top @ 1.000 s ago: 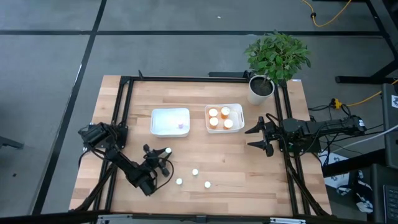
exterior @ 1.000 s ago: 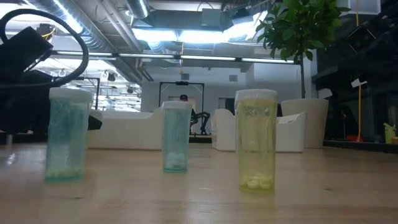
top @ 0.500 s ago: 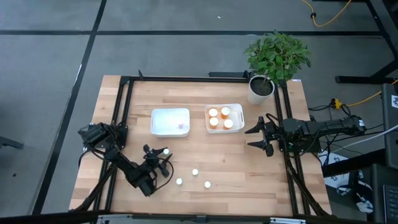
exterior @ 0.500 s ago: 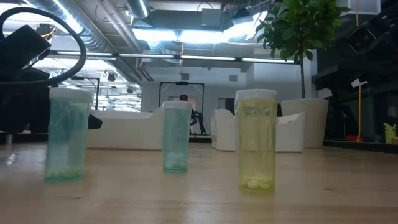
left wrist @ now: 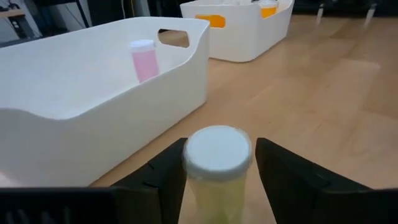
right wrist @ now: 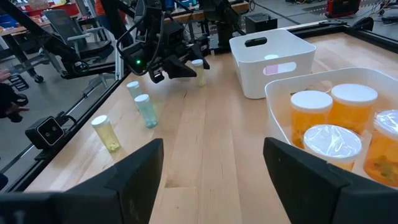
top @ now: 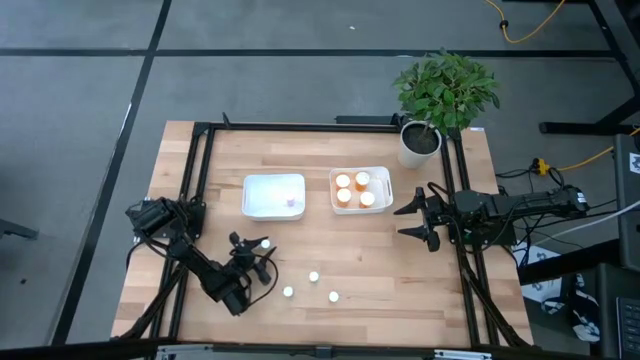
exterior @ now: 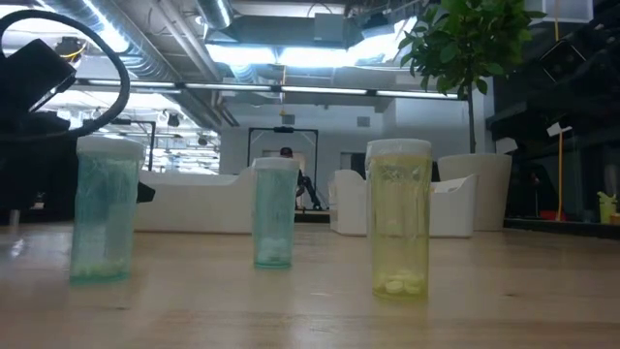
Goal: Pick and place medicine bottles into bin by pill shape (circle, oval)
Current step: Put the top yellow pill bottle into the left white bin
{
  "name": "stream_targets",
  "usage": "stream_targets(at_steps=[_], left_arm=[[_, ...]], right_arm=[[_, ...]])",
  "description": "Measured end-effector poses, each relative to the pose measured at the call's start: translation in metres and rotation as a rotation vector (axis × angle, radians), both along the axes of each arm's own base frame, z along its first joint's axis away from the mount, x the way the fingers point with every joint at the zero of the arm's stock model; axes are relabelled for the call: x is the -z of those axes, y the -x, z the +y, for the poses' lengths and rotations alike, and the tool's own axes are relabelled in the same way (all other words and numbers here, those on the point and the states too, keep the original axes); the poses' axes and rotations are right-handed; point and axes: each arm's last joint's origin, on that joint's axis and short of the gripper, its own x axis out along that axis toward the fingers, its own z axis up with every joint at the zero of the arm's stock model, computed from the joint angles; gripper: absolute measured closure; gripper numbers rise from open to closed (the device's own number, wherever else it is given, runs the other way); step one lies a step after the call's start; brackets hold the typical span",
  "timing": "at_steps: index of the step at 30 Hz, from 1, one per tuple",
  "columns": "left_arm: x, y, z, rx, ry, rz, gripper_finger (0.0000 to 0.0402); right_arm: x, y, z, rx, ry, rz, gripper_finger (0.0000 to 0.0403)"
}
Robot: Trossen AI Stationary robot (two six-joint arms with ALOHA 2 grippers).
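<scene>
My left gripper [left wrist: 217, 171] straddles a pale bottle [left wrist: 217, 163], jaws apart; I should close squarely below the cap before lifting toward the bin [left wrist: 93, 106].

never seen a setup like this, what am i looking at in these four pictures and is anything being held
Two dark robot arms work at a wooden table. One picture looks straight down, one sits at table height, and two come from cameras on the arms' wrists.

On the table are two white plastic bins. The left bin holds one pink-tinted bottle; the right bin holds four orange bottles. Three small white-capped bottles stand loose, two bluish and one yellow in the low view.

The left gripper has its jaws on either side of a pale yellow white-capped bottle, with gaps showing, so it is not gripped. The right gripper waits open near the table's right edge.
</scene>
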Motion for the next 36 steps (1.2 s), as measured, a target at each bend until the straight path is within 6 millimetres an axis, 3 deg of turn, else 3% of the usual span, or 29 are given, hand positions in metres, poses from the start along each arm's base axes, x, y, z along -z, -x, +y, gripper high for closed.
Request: stream_targets(at_steps=[6,18,29,36], left_arm=[[0.002,0.003,0.003,-0.004,0.003,0.023,0.0215],[0.0,0.004,0.002,0.015,-0.05,-0.04,0.0137],[-0.009,0.004,-0.006,0.042,-0.093,-0.032,0.0145],[-0.04,0.008,0.003,0.031,-0.109,0.0,0.0151]], right_arm=[[0.0,0.0,0.0,0.0,0.0,0.0,0.0124],[0.0,0.0,0.0,0.0,0.0,0.0,0.0124],[0.0,0.0,0.0,0.0,0.0,0.0,0.0124],[0.0,0.0,0.0,0.0,0.0,0.0,0.0124]])
